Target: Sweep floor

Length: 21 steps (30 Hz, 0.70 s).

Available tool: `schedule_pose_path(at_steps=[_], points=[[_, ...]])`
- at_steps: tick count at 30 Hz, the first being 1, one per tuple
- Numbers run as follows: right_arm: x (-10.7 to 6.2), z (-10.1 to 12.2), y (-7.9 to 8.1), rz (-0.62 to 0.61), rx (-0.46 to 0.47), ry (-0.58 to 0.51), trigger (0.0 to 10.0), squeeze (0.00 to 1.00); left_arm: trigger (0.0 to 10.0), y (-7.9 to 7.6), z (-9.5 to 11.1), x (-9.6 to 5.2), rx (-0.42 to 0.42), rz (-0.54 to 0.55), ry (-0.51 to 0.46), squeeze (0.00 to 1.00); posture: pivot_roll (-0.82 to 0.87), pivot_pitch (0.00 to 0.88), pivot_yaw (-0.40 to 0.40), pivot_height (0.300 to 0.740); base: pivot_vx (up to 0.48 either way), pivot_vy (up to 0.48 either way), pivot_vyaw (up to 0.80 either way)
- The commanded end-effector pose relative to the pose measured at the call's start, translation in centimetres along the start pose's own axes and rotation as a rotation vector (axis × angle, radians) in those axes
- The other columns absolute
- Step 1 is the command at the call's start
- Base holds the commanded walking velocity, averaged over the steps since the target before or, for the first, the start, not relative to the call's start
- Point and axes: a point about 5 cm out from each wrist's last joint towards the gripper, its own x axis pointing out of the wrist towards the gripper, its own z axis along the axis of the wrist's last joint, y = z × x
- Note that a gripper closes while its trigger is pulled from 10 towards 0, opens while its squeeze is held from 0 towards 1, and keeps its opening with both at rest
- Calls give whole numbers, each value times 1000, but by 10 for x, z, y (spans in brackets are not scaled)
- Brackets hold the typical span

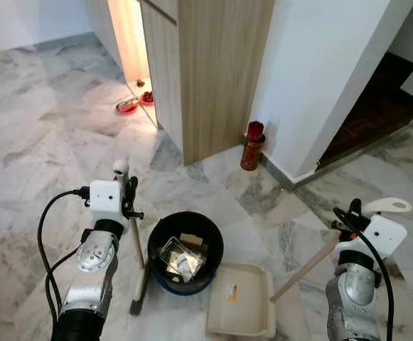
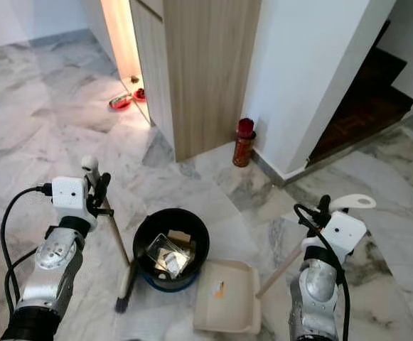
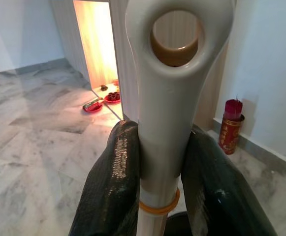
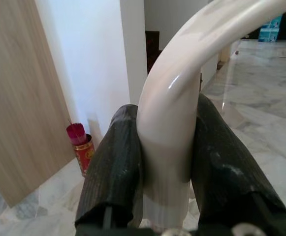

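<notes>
My left gripper [image 1: 129, 193] is shut on the top of a broom handle [image 3: 172, 88], white with a hanging hole. The wooden stick runs down to the dark bristles [image 1: 138, 302], which rest on the marble floor left of a black bin [image 1: 165, 234]. The bin holds clear plastic and paper trash. My right gripper [image 1: 352, 215] is shut on the curved white handle [image 4: 170, 98] of a cream dustpan [image 1: 252, 316]. The pan lies flat on the floor right of the bin, with a small orange scrap [image 1: 231, 293] in it.
A wooden cabinet [image 1: 213, 71] and a white wall [image 1: 327, 71] stand ahead. At the wall's foot is a red canister [image 1: 252, 145]. Dark stairs [image 1: 377, 106] rise at the right. Red bowls [image 1: 128, 105] sit by the lit gap at the back left.
</notes>
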Motion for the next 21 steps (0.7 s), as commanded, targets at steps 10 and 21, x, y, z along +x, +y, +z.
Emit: schedule_pose_path(at_steps=[10, 21], points=[[1, 5, 8, 23, 22, -30, 10000, 0, 10000, -2, 7, 2, -13, -3, -37, 0, 222, 86, -34, 740, -325, 0, 0], [2, 5, 8, 22, 20, -29, 10000, 0, 10000, 0, 7, 1, -10, 5, -34, 0, 223, 96, -39, 740, -327, 0, 0]])
